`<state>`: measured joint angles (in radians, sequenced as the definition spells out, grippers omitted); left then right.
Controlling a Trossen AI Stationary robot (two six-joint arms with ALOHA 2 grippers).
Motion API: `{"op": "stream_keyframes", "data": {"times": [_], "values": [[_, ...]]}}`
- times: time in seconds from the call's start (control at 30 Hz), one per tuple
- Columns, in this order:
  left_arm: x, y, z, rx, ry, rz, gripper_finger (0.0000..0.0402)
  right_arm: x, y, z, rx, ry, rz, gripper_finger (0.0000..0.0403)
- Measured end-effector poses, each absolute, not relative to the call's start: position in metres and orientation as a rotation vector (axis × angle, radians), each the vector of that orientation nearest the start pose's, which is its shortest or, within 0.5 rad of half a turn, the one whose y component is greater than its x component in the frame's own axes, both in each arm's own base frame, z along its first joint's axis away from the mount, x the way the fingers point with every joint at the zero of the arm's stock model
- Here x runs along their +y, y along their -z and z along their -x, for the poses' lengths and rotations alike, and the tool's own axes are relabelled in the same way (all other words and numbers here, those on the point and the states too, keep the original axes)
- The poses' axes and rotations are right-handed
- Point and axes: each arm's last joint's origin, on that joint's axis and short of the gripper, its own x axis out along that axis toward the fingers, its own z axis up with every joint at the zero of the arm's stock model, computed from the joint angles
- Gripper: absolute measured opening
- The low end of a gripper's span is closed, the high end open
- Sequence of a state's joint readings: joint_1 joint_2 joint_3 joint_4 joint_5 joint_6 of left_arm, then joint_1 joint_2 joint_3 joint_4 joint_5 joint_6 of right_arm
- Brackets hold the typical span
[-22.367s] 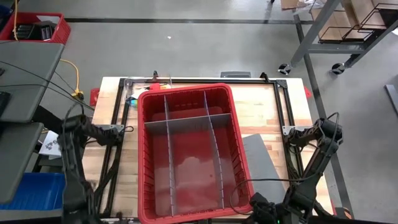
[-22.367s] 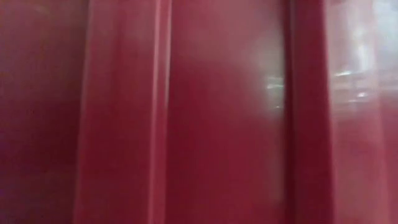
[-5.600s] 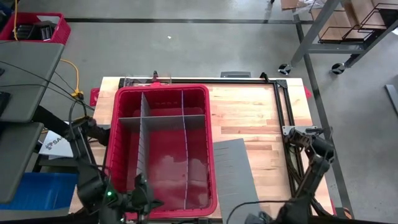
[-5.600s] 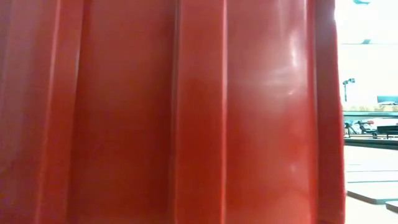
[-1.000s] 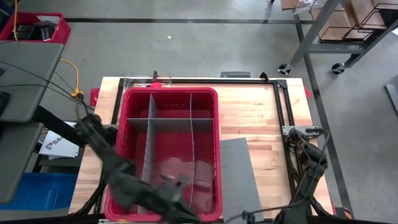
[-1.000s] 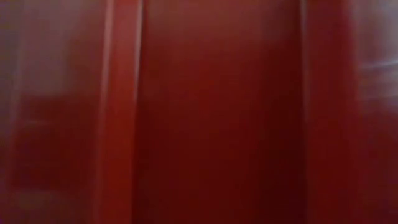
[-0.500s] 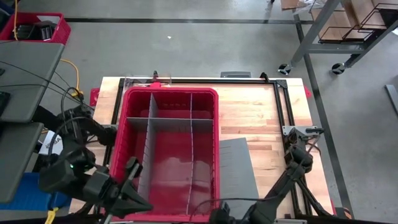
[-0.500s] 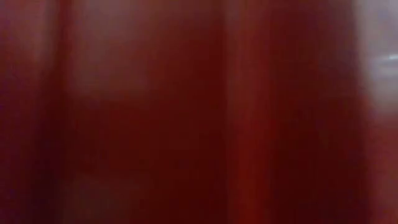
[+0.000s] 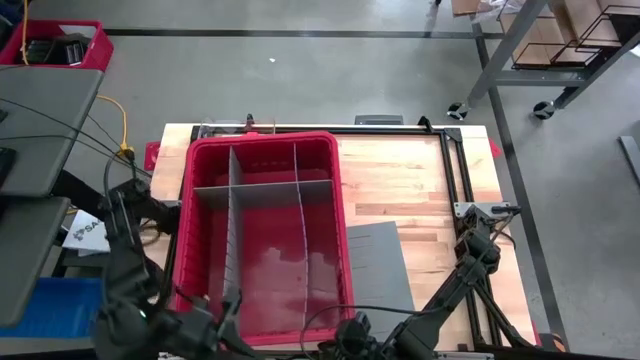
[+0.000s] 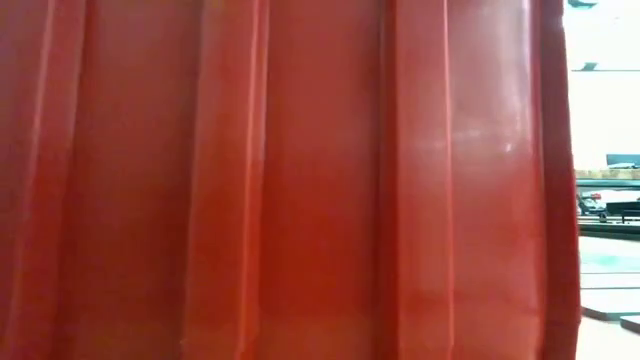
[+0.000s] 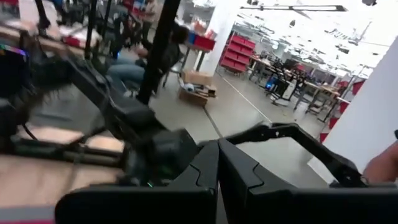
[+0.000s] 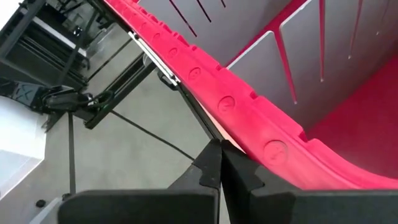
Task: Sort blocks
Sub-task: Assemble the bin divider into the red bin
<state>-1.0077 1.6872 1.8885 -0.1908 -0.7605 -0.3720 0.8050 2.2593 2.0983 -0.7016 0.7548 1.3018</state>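
Red bin is seen on the left half of the wooden table, its far wall close to the table's far edge, near wall close to the near edge. Grey dividers split it into compartments. No blocks can be made out in any view; the bin floor looks bare.

A loose grey slotted sheet lies flat just beside the bin's right wall. The far right part of the table is open wood, bounded by a black frame.

Left hand is raised well above table height, fingers pressed together, nothing grasped. Right hand is at the near edge by the bin's near-right corner, fingers clenched together just outside the bin rim, nothing held.

Low view is almost fully blocked by the ribbed bin wall; a thin strip of room shows at the right.

A white sheet with print lies off the table's left side; the text can't be read.
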Motion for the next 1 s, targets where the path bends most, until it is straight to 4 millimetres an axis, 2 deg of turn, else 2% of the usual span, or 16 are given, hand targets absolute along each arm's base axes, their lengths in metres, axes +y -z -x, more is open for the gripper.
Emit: {"op": "stream_keyframes", "data": {"times": [0.1, 0.23, 0.43, 0.53, 0.63, 0.8, 0.9, 1.0], "values": [[-0.317, -0.456, -0.223, 0.088, 0.285, 0.425, 0.0000, 0.344, -0.262, -0.358, 0.523, 0.331, -0.653, 0.0000], [-0.347, -0.418, -0.240, 0.192, 0.330, 0.477, 0.0000, 0.352, -0.274, -0.344, 0.572, 0.276, -0.509, 0.0000], [-0.385, -0.362, -0.279, 0.230, 0.431, 0.536, 0.0000, 0.362, -0.331, -0.294, 0.630, 0.225, -0.439, 0.0000], [-0.396, -0.330, -0.305, 0.257, 0.536, 0.552, 0.0000, 0.368, -0.334, -0.270, 0.659, 0.198, -0.461, 0.0000], [-0.401, -0.295, -0.330, 0.314, 0.621, 0.559, 0.0000, 0.372, -0.342, -0.249, 0.764, 0.161, -0.564, 0.0000], [-0.398, -0.239, -0.365, 0.411, 0.663, 0.567, 0.0000, 0.393, -0.329, -0.225, 0.936, 0.115, -0.687, 0.0000], [-0.396, -0.218, -0.378, 0.429, 0.677, 0.595, 0.0000, 0.399, -0.328, -0.213, 0.963, 0.125, -0.746, 0.0000], [-0.394, -0.204, -0.384, 0.468, 0.641, 0.610, 0.0000, 0.402, -0.315, -0.201, 1.039, 0.188, -0.776, 0.0000]]}}
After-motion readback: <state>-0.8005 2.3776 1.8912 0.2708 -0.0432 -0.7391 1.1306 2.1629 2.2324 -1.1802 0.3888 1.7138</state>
